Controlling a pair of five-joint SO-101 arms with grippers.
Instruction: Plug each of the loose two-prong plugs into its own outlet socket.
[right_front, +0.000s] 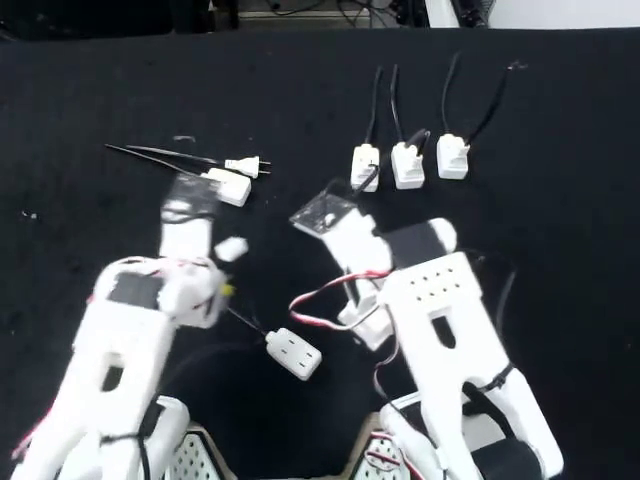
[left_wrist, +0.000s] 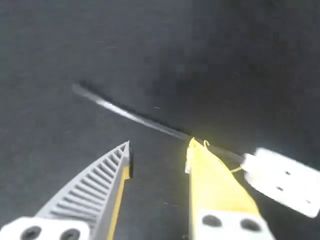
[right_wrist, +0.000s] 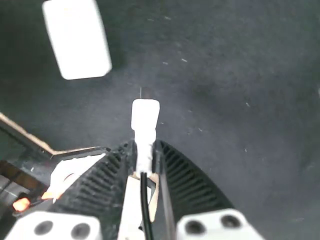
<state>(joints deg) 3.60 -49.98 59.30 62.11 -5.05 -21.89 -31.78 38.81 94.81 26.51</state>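
Above table (right_front: 560, 120), right jaws clamp plug (right_wrist: 145, 120); left jaws apart, seemingly over cord (left_wrist: 140, 118).

Motion smears my left pincer (right_front: 193, 195) into a pale blur in the high view, fingertips beyond telling. Both arms (right_front: 450, 330) are cut off by that view's lower edge. In the left wrist view, a thin black cord (left_wrist: 135, 117) runs soft-edged over the black table (left_wrist: 225, 60). The white rectangular socket block (left_wrist: 282, 180) it meets is blurred, its slots mere specks. In the right wrist view, my right pincer (right_wrist: 145, 146) clamps a small white two-prong plug (right_wrist: 145, 117). Its prongs (right_wrist: 141, 92) are too faint to count, its rear hidden between the fingers. Beyond it, a blurred white oblong block (right_wrist: 77, 40) shows no readable face.
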